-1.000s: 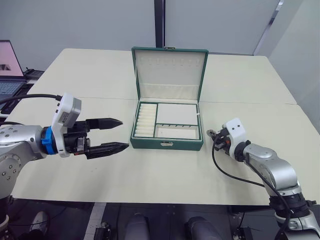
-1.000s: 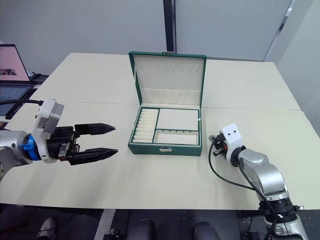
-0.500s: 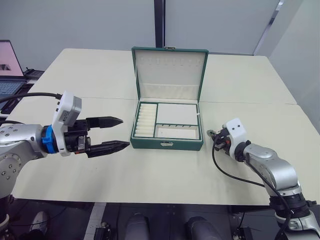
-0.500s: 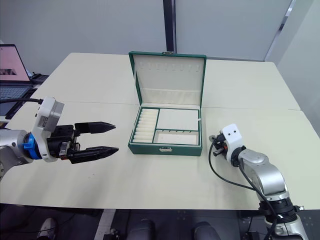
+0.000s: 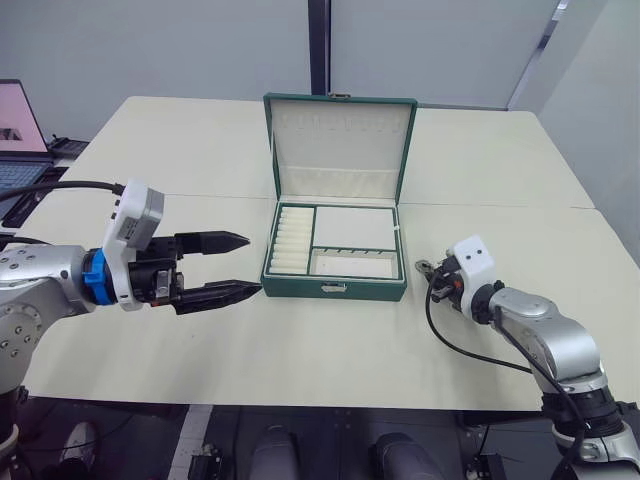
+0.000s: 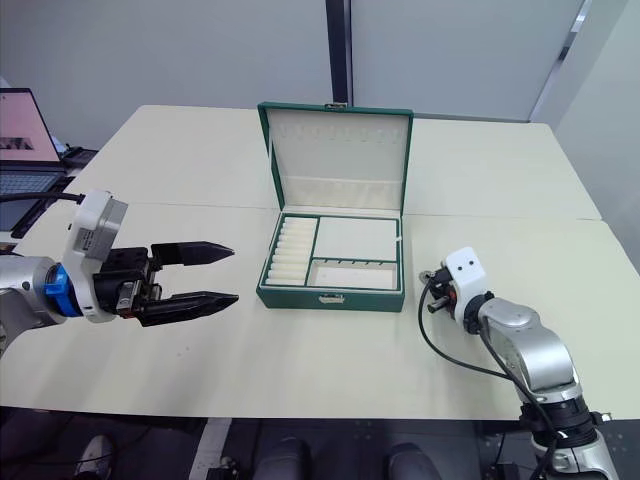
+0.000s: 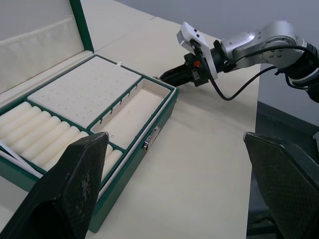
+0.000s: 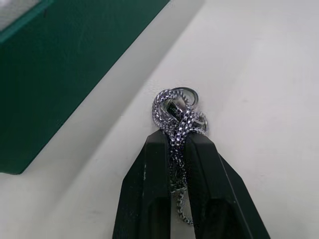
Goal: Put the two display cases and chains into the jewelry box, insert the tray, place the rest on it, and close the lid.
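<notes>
The dark green jewelry box (image 5: 334, 288) stands at the table's middle with its lid (image 5: 339, 150) upright. The tray (image 5: 355, 228) sits inside it, ring rolls at the left. Just right of the box's front right corner, my right gripper (image 8: 178, 139) is shut on a bunched silver chain (image 8: 177, 112), low at the table surface; the gripper (image 5: 425, 268) points toward the box. My left gripper (image 5: 252, 265) hovers open left of the box with nothing between its fingers. The two display cases are out of view.
A laptop (image 5: 18, 135) stands beyond the table's far left edge. A seam (image 5: 520, 205) runs across the cream table behind the box's base. Bare tabletop lies in front of the box and on both sides.
My left gripper has edged slightly toward the box. The right gripper and the chain have stayed put.
</notes>
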